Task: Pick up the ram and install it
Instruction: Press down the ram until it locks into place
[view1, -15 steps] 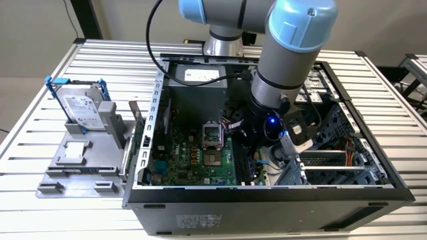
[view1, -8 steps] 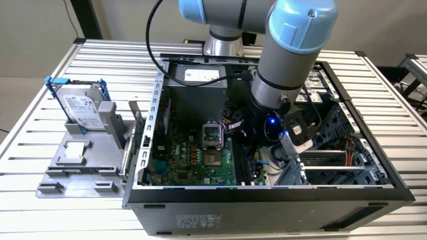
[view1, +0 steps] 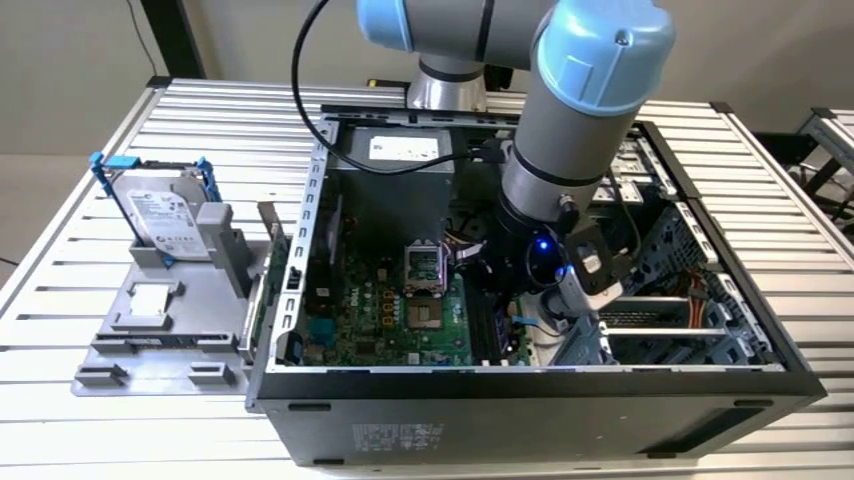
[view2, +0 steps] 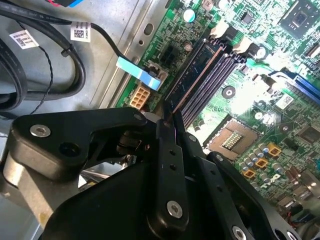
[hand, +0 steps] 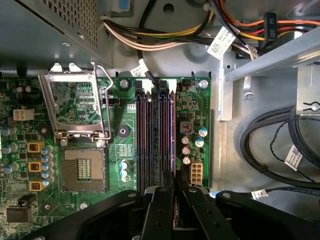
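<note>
While the arm (view1: 574, 130) reaches down into the open computer case (view1: 534, 400), the gripper (hand: 175, 187) sits low over the bank of black memory slots (hand: 155, 135) on the green motherboard (view1: 387, 320). Its jaws are closed together on the ram (view2: 197, 67), a thin dark board standing on edge in the outermost slot, next to a white connector (hand: 196, 174). From the slots, the empty processor socket (hand: 82, 167) lies at about nine o'clock in the first wrist view, its metal frame (hand: 75, 100) tipped open.

Beyond the case at about nine o'clock in the exterior view, a grey holder (view1: 167, 320) carries a silver hard drive (view1: 167, 220) standing upright in blue rails. Everything rests on a ribbed metal table (view1: 80, 250); farther back are a pale wall (view1: 80, 60) and floor.
</note>
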